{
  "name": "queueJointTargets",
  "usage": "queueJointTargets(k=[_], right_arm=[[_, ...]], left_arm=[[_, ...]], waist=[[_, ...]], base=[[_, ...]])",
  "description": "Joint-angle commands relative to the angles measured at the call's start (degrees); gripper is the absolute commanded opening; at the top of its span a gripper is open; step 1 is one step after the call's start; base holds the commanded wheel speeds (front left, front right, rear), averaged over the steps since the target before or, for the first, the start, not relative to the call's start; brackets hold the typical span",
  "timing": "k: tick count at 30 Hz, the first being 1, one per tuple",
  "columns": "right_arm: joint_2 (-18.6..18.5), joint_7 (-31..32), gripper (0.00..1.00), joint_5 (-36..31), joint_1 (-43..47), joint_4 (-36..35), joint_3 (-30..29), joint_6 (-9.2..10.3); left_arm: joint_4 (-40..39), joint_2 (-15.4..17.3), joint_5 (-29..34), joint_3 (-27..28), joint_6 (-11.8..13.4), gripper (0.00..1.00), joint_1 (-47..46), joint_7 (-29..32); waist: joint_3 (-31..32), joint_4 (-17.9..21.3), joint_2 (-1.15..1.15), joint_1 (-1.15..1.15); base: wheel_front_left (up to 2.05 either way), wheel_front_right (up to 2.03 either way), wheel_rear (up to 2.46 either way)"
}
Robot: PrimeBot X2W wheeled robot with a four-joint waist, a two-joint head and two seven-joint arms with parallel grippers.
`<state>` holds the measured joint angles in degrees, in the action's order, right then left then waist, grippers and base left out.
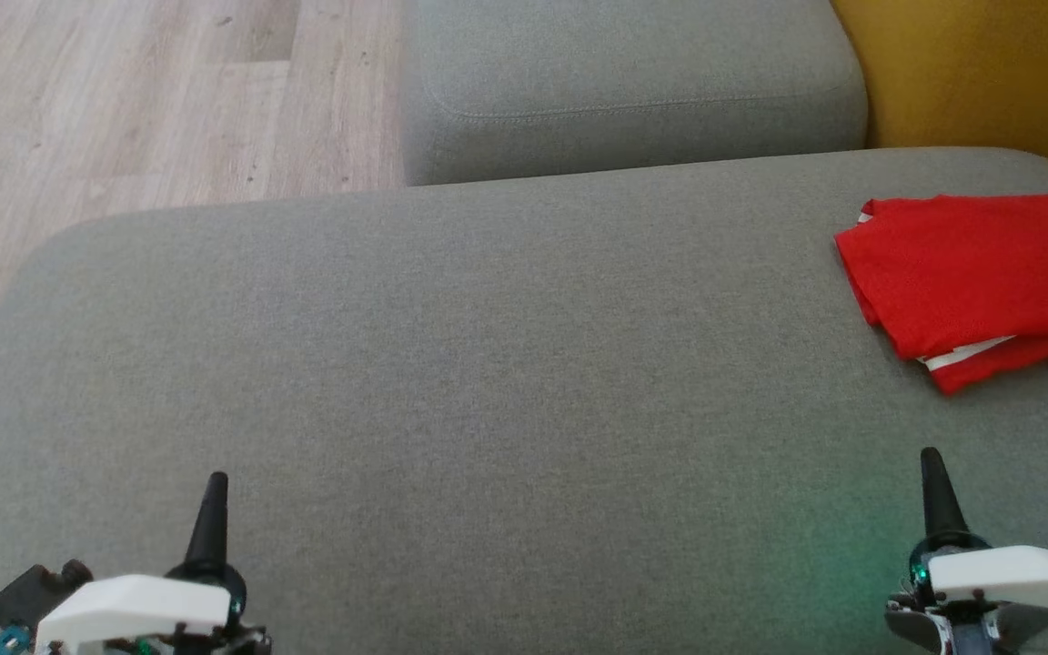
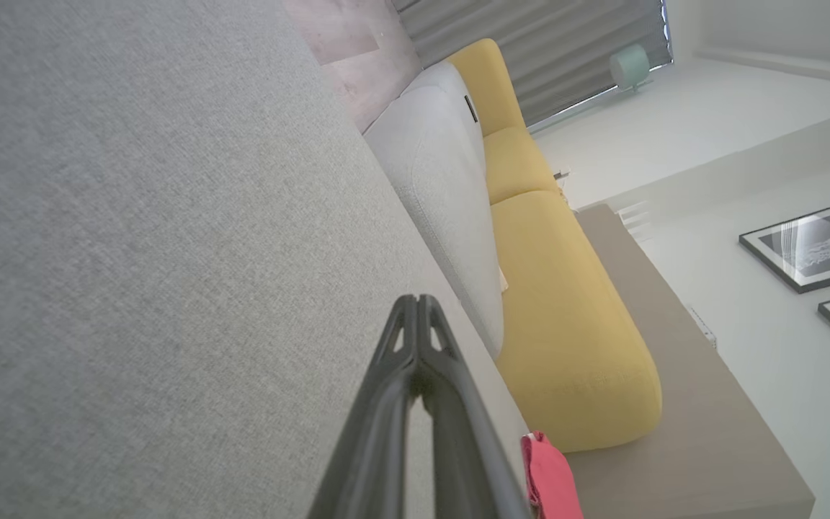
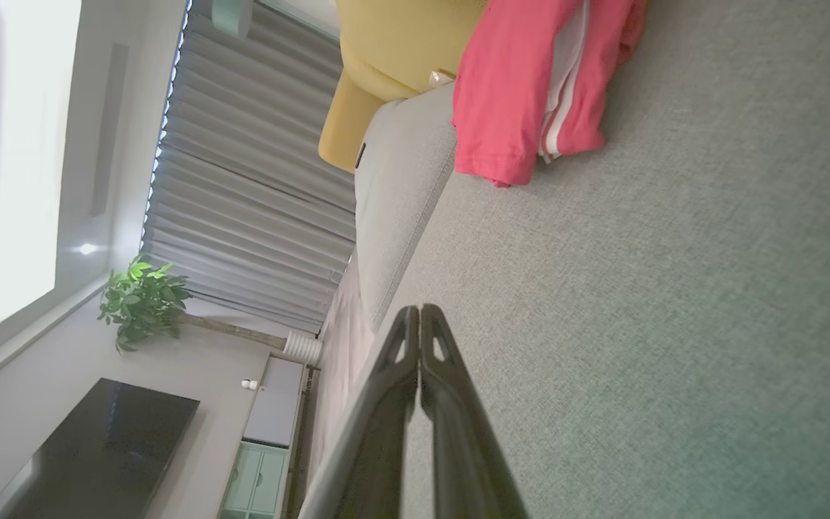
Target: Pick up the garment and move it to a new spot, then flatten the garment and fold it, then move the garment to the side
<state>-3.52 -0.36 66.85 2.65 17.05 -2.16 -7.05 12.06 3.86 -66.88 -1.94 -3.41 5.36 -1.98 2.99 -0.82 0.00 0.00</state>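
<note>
The garment (image 1: 970, 273) is red with white stripes and lies folded at the right side of the grey sofa seat (image 1: 488, 364). It appears at the top of the right wrist view as the garment (image 3: 523, 86), and its edge shows low in the left wrist view (image 2: 548, 479). My left gripper (image 1: 215, 487) is shut and empty at the lower left, far from the cloth. My right gripper (image 1: 933, 464) is shut and empty at the lower right, a short way in front of the garment. Each wrist view shows its own gripper (image 2: 418, 303) (image 3: 421, 311) with fingers pressed together.
A second grey cushion (image 1: 624, 91) stands behind the seat, with a yellow cushion (image 1: 988, 73) at the far right. Wooden floor (image 1: 124, 100) lies beyond the seat's left edge. A potted plant (image 3: 141, 303) and a dark screen (image 3: 91, 447) stand off in the room.
</note>
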Motion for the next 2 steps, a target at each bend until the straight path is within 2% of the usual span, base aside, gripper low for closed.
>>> queueJointTargets(k=[1,2], right_arm=[[-0.18,0.51,0.00,2.13,-3.62,-2.31,0.38,-0.32],[-0.18,0.51,0.00,2.13,-3.62,-2.31,0.38,-0.32]], left_arm=[[-1.39,0.91,-2.14,2.00,-0.64,0.00,-3.78,0.47],[-1.39,0.91,-2.14,2.00,-0.64,0.00,-3.78,0.47]], waist=[[-0.16,0.04,0.00,0.00],[-0.16,0.04,0.00,0.00]], base=[[0.00,0.00,0.00],[0.00,0.00,0.00]])
